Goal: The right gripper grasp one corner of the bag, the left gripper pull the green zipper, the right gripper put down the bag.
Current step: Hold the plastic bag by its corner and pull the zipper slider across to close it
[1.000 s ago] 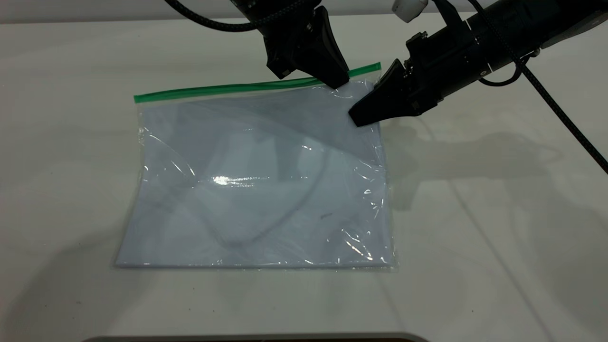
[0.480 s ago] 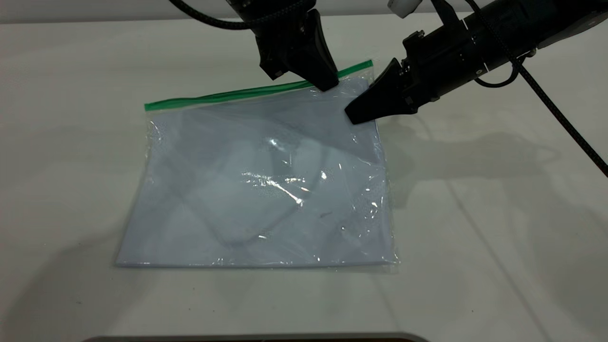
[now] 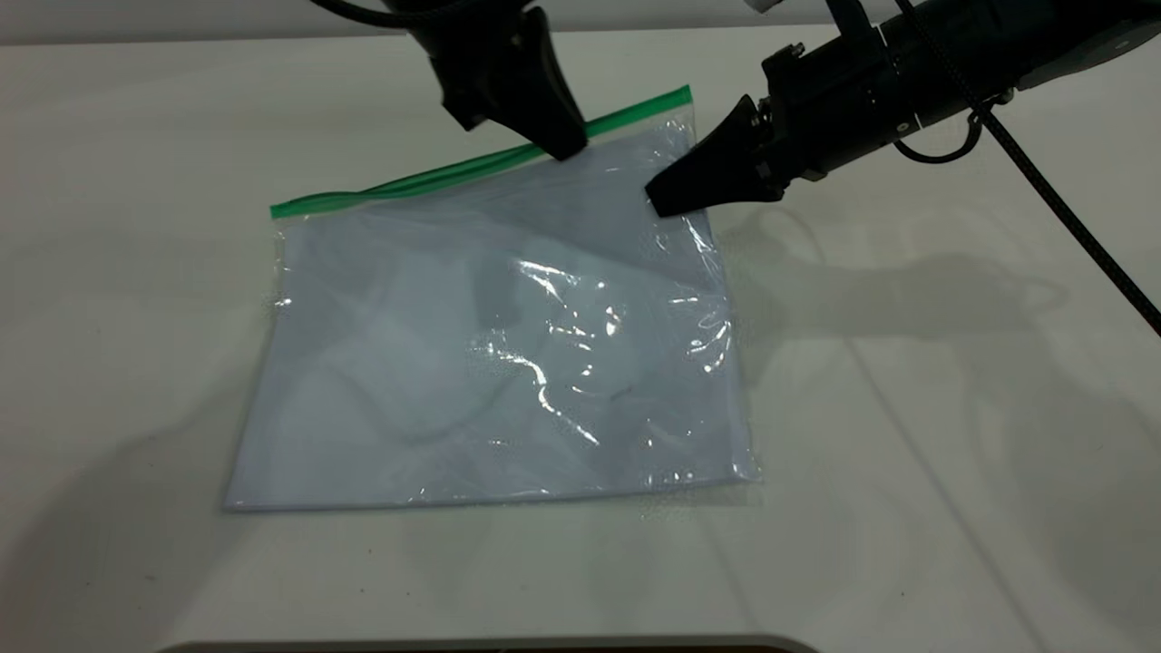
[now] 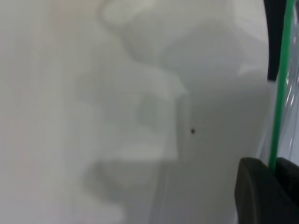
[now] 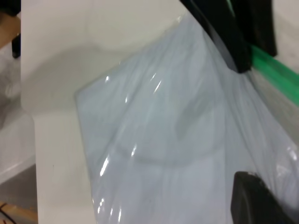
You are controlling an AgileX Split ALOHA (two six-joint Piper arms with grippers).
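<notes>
The bag point(image 3: 490, 345) is a clear pouch with pale sheets inside, lying on the white table point(image 3: 907, 453) with its far right corner raised. The green zipper point(image 3: 472, 165) runs along its far edge and rises to the right. My left gripper point(image 3: 567, 150) is shut on the zipper a little left of that corner; in the left wrist view the zipper point(image 4: 280, 93) passes between its jaws point(image 4: 273, 164). My right gripper point(image 3: 660, 201) is shut on the bag just below the raised corner. The right wrist view shows the bag point(image 5: 163, 130), the zipper point(image 5: 275, 72) and the left gripper point(image 5: 233, 44).
The white table extends to all sides of the bag. A dark rounded edge point(image 3: 490, 646) shows at the near side. The right arm's black cable point(image 3: 1070, 227) hangs across the right side above the table.
My left gripper has slid left along the green zipper. My right gripper has lifted the bag's far right corner and drawn it slightly left, so the zipper edge tilts more.
</notes>
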